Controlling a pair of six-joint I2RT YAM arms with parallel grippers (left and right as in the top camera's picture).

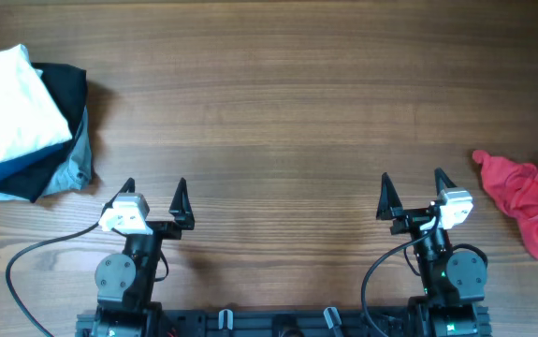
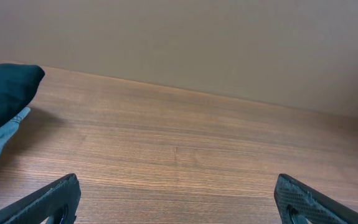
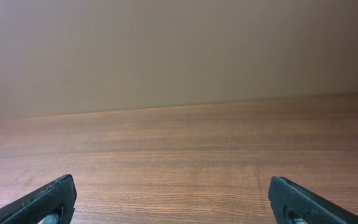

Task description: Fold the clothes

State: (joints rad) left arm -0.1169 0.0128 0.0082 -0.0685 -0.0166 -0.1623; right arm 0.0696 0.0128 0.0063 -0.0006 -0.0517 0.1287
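Both arms sit at the near edge of the worktop (image 1: 278,84). The left end effector (image 1: 153,185) and the right end effector (image 1: 413,178) are each spread wide and hold nothing. A crumpled red garment (image 1: 530,201) lies at the right edge, and a stack of folded clothes (image 1: 25,122) sits by the far left corner. The likely next step is fetching the red garment. The right arm is nearer, so it should pinch one outer fold, not the whole bunch. It should then drag the garment to the bare middle, where both arms can flatten it.
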